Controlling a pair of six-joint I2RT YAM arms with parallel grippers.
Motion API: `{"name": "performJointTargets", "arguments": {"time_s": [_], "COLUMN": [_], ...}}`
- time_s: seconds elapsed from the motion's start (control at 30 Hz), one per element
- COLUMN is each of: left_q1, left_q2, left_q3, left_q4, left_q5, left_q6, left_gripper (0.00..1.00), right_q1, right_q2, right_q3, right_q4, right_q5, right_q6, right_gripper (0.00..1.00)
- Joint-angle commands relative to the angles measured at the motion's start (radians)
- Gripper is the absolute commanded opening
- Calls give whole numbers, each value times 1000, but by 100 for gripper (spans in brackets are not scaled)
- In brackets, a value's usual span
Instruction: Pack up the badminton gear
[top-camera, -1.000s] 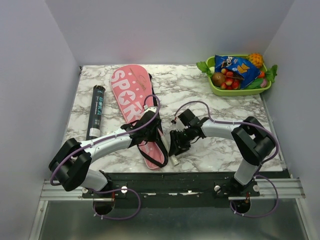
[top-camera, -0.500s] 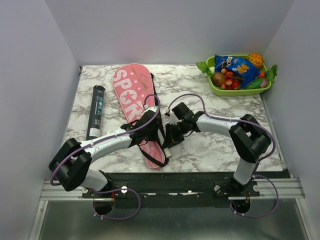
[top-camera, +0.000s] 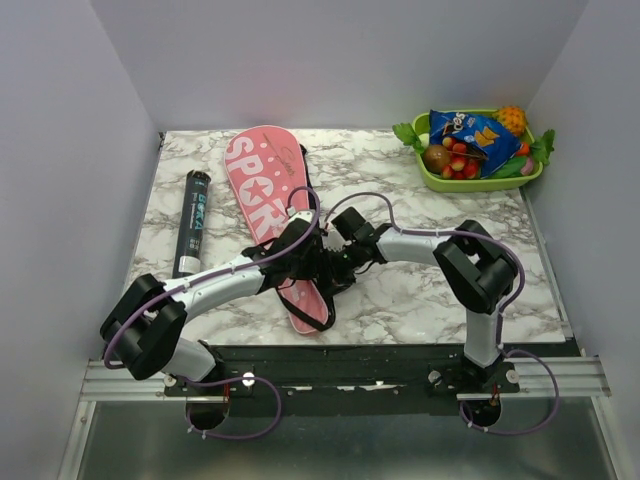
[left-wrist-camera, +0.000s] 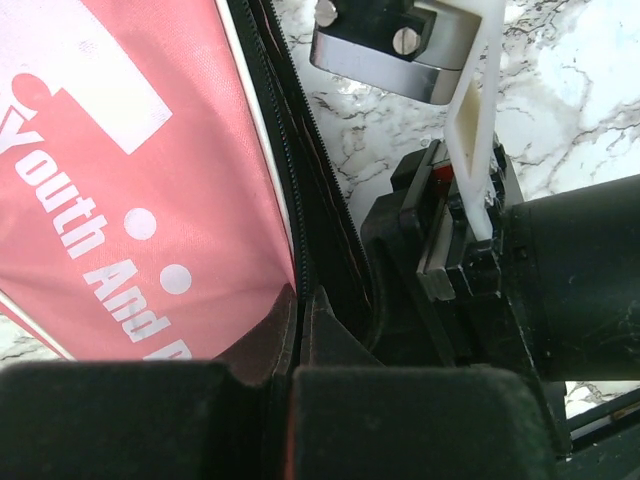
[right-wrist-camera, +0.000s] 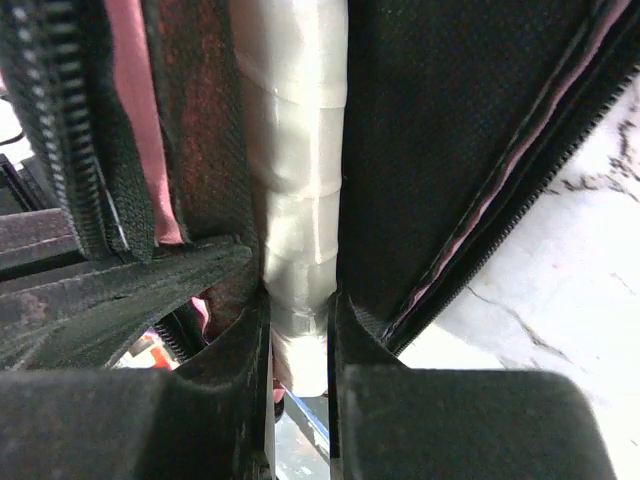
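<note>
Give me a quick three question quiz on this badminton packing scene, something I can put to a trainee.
1. True or false: the dark tube lies inside the green tray.
2. What is the right tool closed on? A) the white racket handle B) a shuttlecock C) a snack packet
3. Fill the gap: the left tool pinches the open zipper edge of the pink ____.

Key: 1 false, it lies on the table by the left edge. 2 A. 3 racket bag.
</note>
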Motion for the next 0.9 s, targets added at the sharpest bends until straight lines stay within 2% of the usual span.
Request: {"name": "performJointTargets", "arguments": {"time_s": [0.0, 0.07, 0.17, 0.23, 0.4, 0.5, 0.67, 0.8, 0.87], "left_q1": [-15, -15, -14, -15, -15, -15, -15, -17, -18], "left_q2": [8, 14, 13, 7, -30, -35, -32, -17, -7], "left_q3": [32, 42, 42, 35, 14, 12, 11, 17, 32], "left_q4": [60, 54, 49, 41, 6, -5, -5, -5, -5], "left_q5": [85, 84, 79, 76, 47, 38, 53, 93, 117], "left_q6": [13, 18, 12, 13, 15, 15, 15, 41, 61], "left_gripper": [0, 0, 0, 0, 0, 0, 0, 0, 0], "right_q1": [14, 13, -4, -36, -133, -219, -317, -319, -317], "right_q2": [27, 27, -3, -26, -98, -123, -10, 134, 170], "right_q3": [55, 43, 18, 12, 56, 66, 202, 349, 378], "right_q4": [168, 170, 150, 89, -80, -82, -57, -37, 42], "right_q5": [-133, -140, -122, -59, 185, 243, 219, 156, 139], "right_q6": [42, 44, 30, 0, -50, -30, 35, 53, 82], "right_gripper": [17, 36, 52, 57, 60, 62, 62, 62, 63]}}
